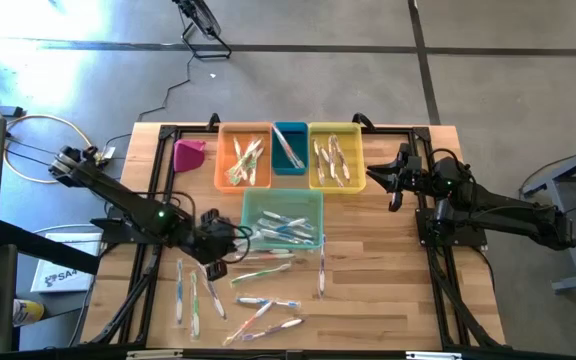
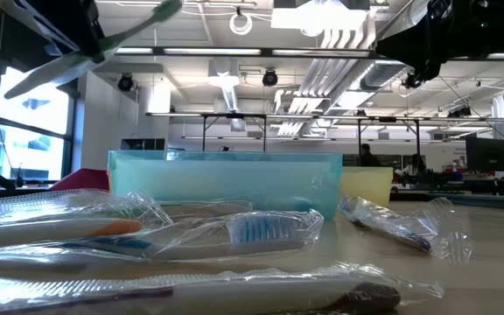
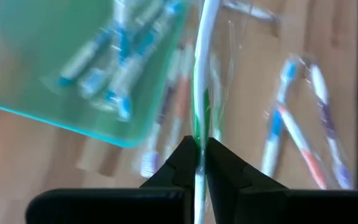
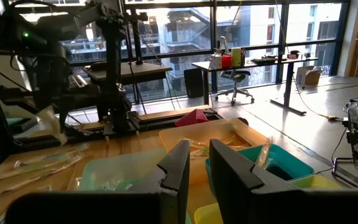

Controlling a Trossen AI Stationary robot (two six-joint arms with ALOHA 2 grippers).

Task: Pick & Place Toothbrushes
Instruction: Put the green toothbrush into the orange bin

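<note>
From the left wrist, left gripper (image 3: 199,163) pinches a green toothbrush (image 3: 202,81) (overhead hides it); right gripper's (image 4: 199,163) fingers stand slightly apart.

Four bins (image 1: 282,215) sit on the table (image 1: 388,290) — orange, teal, yellow and pale green — plus one pink scoop-like piece (image 1: 189,153), about a dozen loose wrapped toothbrushes (image 1: 258,300), and two arms' grippers — left (image 1: 223,238), right (image 1: 386,178).

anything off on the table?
Pink bin sits tipped by the left black frame rail, not flat like the others. Otherwise just unsorted toothbrushes loose on the table; left gripper holds one.
</note>
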